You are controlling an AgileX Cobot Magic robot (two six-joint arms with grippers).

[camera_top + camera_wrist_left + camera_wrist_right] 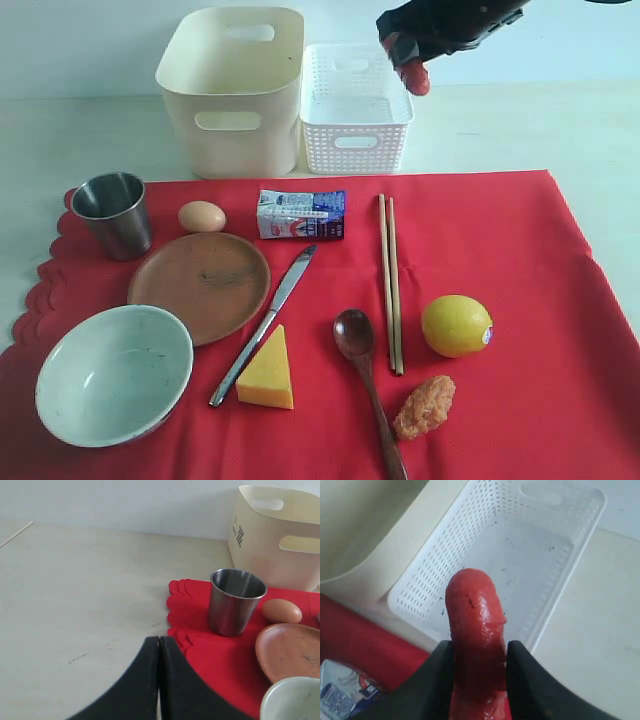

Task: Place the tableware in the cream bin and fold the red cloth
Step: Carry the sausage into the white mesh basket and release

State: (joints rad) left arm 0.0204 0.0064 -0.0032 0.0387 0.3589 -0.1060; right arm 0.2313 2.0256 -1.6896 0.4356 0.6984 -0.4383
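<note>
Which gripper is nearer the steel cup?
Left. The left gripper is by the scalloped edge of the red cloth, near the steel cup; the right gripper is over the white basket, holding a red sausage.

From the exterior view we look down from high over the near side of the desk (560,130), facing its far edge. The red cloth (480,260) fills 3 through 6 to 9 o'clock, the cream bin (230,90) sits toward 11, and the white lattice basket (355,120) sits at 12.

Our left wrist view rides low and close, looking past the left fingers (137,690) across the desk to the steel cup (235,602). It shares the cup, cloth edge and cream bin with the exterior view.

Our right wrist view looks steeply down from very near, past the right fingers (432,685) and a red sausage (475,630), into the basket, which the exterior view also shows.
</note>
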